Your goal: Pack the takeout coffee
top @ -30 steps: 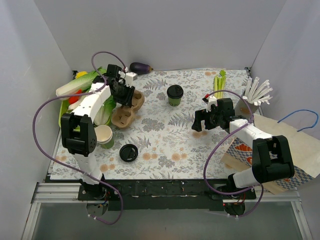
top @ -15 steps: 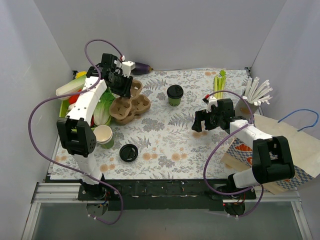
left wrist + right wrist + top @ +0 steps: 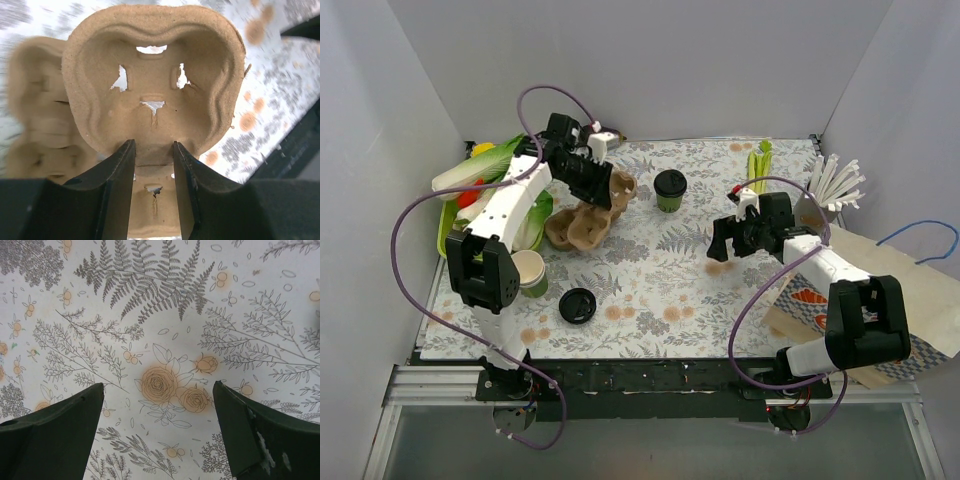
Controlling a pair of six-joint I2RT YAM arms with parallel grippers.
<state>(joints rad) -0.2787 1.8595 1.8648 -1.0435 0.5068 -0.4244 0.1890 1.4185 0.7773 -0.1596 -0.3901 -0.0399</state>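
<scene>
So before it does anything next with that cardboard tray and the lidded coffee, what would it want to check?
1. Grip: left fingers clamped on the brown moulded-pulp cup carrier: ok.
2. Carrier lying flat on the floral table: not ok, its gripped end looks raised.
3. Visible carrier pocket empty: ok.
4. The green paper coffee cup with round black lid upright, lid on: ok.
5. Free hand: right fingers open, holding nothing: ok.
6. Bare table between right fingers and cup: ok.
</scene>
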